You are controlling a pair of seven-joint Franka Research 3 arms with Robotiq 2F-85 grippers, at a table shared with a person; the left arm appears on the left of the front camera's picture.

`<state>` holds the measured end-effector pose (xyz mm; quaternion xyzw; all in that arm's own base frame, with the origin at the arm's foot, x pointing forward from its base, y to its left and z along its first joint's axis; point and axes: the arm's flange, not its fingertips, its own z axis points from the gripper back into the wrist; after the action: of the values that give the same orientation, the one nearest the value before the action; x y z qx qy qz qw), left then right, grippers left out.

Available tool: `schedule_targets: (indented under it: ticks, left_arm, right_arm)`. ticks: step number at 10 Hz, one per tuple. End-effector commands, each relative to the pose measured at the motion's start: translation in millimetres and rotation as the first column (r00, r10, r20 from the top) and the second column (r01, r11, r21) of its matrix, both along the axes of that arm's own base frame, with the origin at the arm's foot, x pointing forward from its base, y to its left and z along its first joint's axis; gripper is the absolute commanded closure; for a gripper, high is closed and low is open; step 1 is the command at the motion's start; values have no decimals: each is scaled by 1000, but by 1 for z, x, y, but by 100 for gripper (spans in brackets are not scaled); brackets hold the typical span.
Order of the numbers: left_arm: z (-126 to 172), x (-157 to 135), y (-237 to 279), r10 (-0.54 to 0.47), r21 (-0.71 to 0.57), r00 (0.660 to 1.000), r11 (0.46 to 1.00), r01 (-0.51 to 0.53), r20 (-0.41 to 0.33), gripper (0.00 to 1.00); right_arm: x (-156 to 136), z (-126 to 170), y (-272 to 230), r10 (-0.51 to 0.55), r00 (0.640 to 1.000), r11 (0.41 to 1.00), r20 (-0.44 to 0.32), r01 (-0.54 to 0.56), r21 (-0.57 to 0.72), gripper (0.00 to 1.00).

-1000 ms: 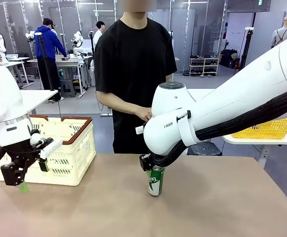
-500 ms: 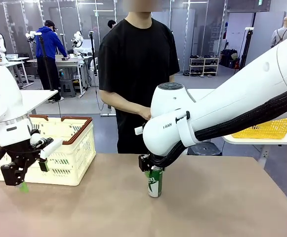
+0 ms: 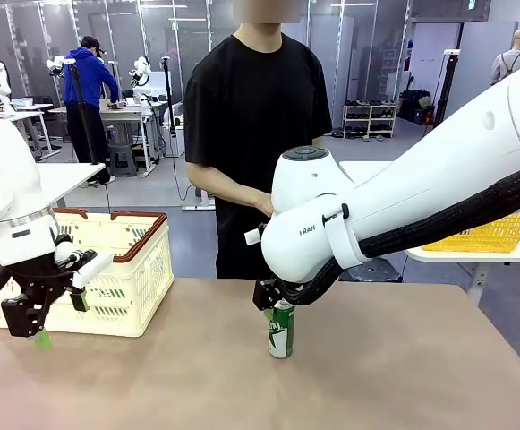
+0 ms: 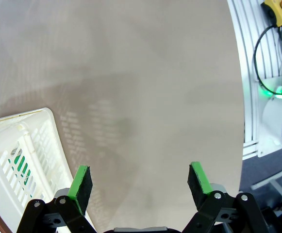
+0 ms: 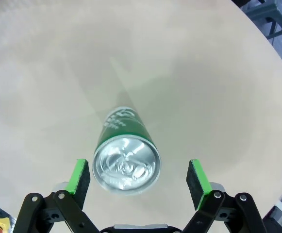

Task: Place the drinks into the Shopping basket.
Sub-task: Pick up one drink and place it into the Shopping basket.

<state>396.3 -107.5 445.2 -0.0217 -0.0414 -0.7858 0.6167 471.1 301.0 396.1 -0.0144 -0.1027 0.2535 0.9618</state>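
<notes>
A green drink can (image 3: 280, 331) with white markings stands upright on the brown table, near the middle. My right gripper (image 3: 276, 310) hangs right over its top, open. In the right wrist view the can's silver lid (image 5: 126, 163) lies between the two green pads (image 5: 79, 178), nearer the left one, with a gap on each side. The cream Shopping basket (image 3: 125, 278) with a brown-red rim stands at the table's left. My left gripper (image 3: 38, 333) hovers open in front of the basket's left end; its wrist view shows the basket's corner (image 4: 22, 155) and nothing between its fingers (image 4: 81, 186).
A person in a black shirt (image 3: 255, 116) stands at the far edge, hands held low behind my right arm. A yellow mesh basket (image 3: 483, 235) sits on a white side table at the back right. Bare tabletop (image 3: 403, 367) spreads to the right of the can.
My right gripper has let go of the green can, which now stands on the table. The right wrist has risen slightly. The left arm has not moved.
</notes>
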Motion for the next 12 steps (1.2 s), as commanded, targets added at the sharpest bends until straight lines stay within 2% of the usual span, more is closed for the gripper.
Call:
schedule_targets:
  ticks: [1, 2, 3, 5, 7, 9, 12]
  left_arm:
    - [2, -1, -2, 15, 3, 1000, 1000, -15, 4, 0]
    - [2, -1, -2, 15, 3, 1000, 1000, -15, 4, 0]
    - [2, -1, -2, 15, 3, 1000, 1000, -15, 4, 0]
    - [2, -1, -2, 15, 3, 1000, 1000, -15, 4, 0]
    - [2, -1, -2, 15, 3, 1000, 1000, -15, 4, 0]
    - [2, -1, -2, 15, 3, 1000, 1000, -15, 4, 0]
    - [2, -1, -2, 15, 3, 1000, 1000, -15, 4, 0]
  right_arm:
    - [-18, 16, -14, 46, 999, 998, 8, -45, -53, 0]
    - [-25, 24, -26, 55, 998, 996, 6, -54, -71, 0]
    - [-35, 32, -44, 88, 996, 993, -27, -90, -75, 0]
    - [-52, 46, -94, 97, 995, 993, 6, -96, -75, 0]
    - [-72, 54, -163, 59, 998, 997, 29, -58, -42, 0]
    - [-83, 51, -215, -45, 997, 999, 55, 45, -8, 0]
    - [-90, 38, -253, -128, 991, 990, 33, 125, 70, 0]
